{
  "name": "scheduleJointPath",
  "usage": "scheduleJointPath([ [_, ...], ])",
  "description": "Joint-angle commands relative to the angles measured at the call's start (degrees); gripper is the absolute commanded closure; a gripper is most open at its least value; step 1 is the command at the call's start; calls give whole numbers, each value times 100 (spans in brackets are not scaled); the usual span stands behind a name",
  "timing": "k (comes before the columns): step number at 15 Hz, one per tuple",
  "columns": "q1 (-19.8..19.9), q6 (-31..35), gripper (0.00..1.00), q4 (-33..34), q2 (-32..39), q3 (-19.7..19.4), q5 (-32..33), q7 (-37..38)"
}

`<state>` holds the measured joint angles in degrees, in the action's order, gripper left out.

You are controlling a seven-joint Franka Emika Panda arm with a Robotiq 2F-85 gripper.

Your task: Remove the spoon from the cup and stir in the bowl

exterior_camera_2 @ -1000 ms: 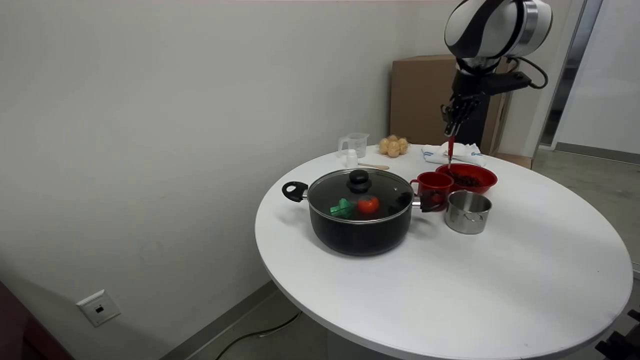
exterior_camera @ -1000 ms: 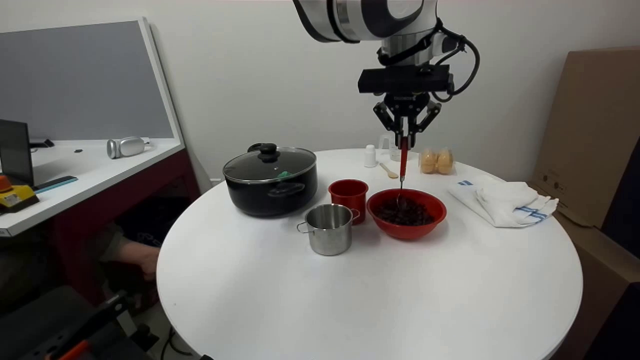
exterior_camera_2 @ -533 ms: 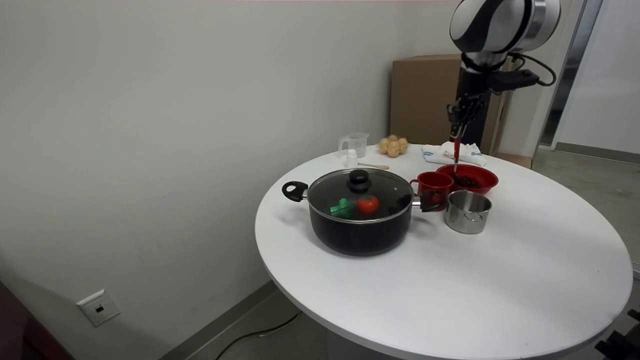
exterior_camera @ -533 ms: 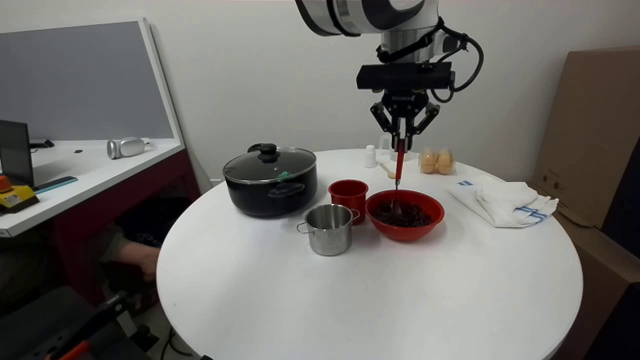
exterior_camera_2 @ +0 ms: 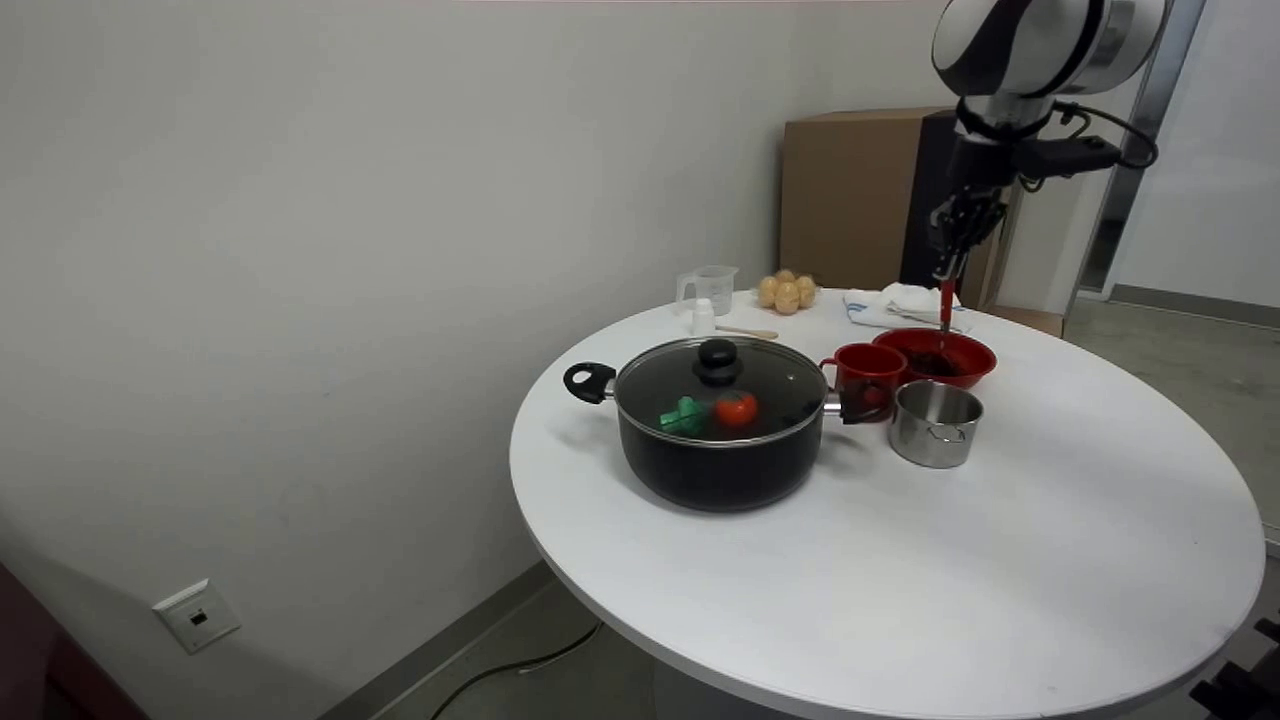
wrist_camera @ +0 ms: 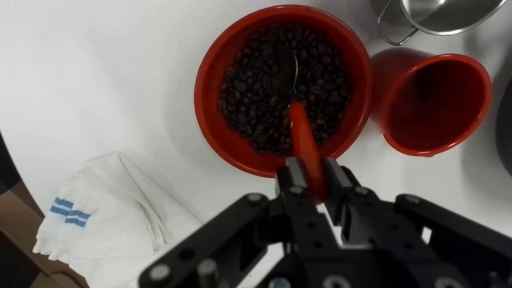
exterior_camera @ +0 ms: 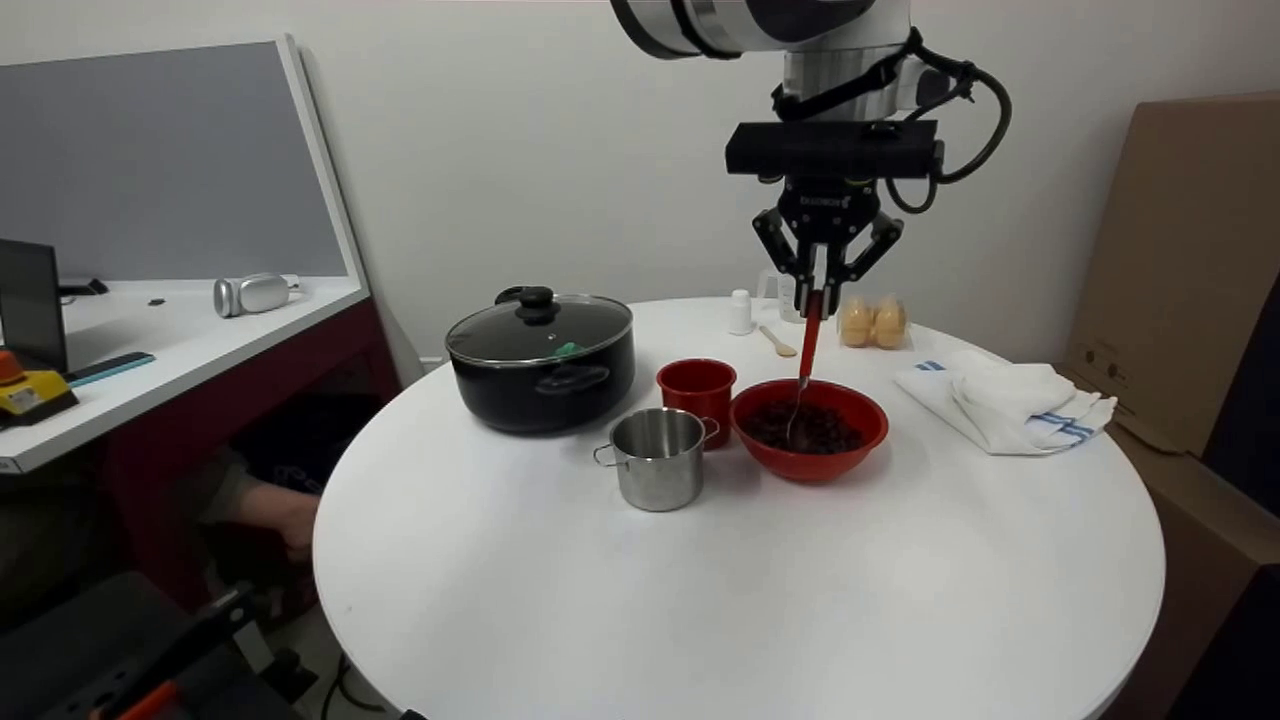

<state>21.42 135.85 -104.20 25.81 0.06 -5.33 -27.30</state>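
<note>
One-handed with the gripper above the bowl, clasps the spoon, pointing its long axis steeply down, apparently tip-deep in beans, for stirring.

Spoon tilted more vs. b4.

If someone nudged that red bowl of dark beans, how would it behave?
Being wide and low, the red bowl would probably slide rather than tip. Its loose coffee beans would likely shift, and could spill if it tilted. Pushed toward the nearby red cup, it might knock that too.
</note>
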Motion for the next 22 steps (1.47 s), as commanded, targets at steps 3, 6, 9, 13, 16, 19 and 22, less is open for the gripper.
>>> scheduleJointPath([
  [3, -157, -24, 96, -119, -198, 80, -268, -185],
  [6, -267, -6, 96, -115, -179, 148, -292, -193],
  [9, -362, 1, 96, -94, -130, 178, -274, -188],
  [13, -390, -17, 96, -30, -107, 161, -282, -184],
  [16, -290, -50, 96, 33, -108, 152, -357, -267],
  [19, -175, -67, 96, 69, -105, 124, -432, -414],
  [22, -43, -80, 96, 74, -130, 124, -476, -674],
])
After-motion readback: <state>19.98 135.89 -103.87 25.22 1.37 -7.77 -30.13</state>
